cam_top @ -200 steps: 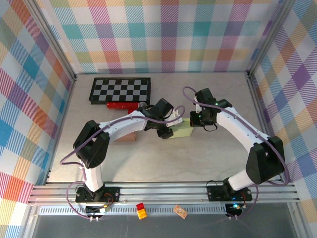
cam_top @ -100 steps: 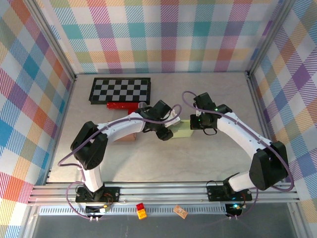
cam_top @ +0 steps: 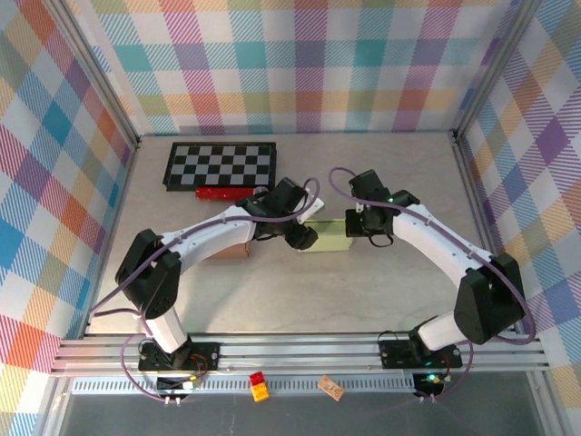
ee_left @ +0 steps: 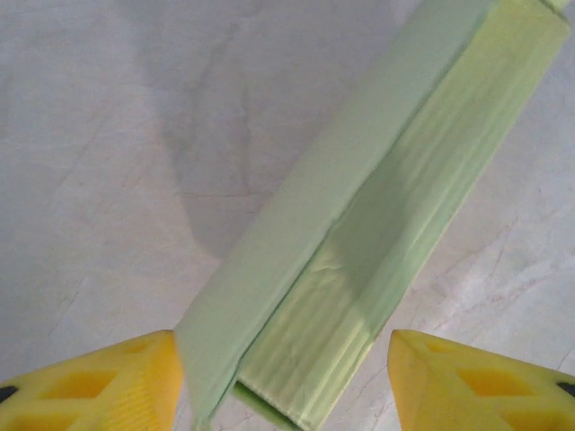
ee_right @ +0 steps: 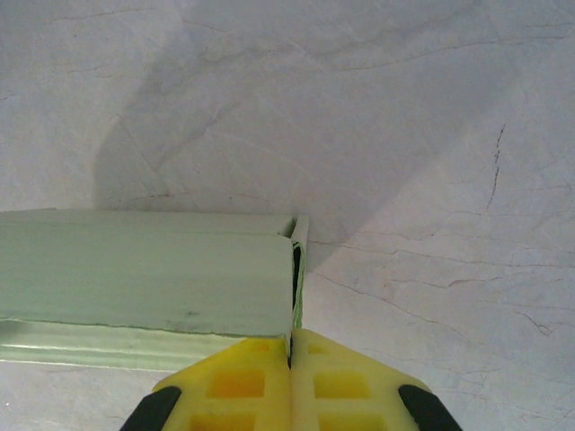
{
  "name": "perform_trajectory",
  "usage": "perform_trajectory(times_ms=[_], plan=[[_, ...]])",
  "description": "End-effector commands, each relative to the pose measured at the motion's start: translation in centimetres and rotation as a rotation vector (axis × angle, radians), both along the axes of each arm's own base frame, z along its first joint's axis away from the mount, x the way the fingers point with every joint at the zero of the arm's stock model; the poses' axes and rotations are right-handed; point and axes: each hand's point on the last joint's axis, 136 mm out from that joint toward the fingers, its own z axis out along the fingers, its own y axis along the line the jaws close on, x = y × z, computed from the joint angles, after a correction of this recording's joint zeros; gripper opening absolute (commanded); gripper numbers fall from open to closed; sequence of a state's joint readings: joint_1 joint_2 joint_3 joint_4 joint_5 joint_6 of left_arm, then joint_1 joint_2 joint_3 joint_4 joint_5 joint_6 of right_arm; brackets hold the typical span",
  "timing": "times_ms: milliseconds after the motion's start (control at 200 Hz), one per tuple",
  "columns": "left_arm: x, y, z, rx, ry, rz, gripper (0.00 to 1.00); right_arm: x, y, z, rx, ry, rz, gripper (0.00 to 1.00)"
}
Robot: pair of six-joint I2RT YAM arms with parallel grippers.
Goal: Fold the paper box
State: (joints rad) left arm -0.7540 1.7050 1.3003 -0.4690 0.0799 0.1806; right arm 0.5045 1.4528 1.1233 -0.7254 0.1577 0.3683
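The pale green paper box lies flat and elongated near the middle of the grey table

Grey marbled tabletop: green paper box lying near centre, checkerboard toward far-left corner, red box against its near edge, brown block left of centre.

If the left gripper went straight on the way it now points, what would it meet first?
The green paper box: its near end sits between the open fingers of the left gripper, so contact looks close, though depth is unclear.
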Motion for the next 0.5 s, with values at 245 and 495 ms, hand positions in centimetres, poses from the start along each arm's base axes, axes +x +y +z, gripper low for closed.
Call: perform_trajectory(times_ms=[245, 495], plan=[[-0.2, 5.4, 6.6, -0.156, 0.233, 0.303, 0.45, -0.7, -0.2, -0.6, -0.051, 0.097, -0.012, 0.00], [-1.9, 6.0, 4.9, -0.052, 0.280, 0.216, 0.48, -0.8, -0.1, -0.6, -0.045, 0.107, -0.015, 0.00]])
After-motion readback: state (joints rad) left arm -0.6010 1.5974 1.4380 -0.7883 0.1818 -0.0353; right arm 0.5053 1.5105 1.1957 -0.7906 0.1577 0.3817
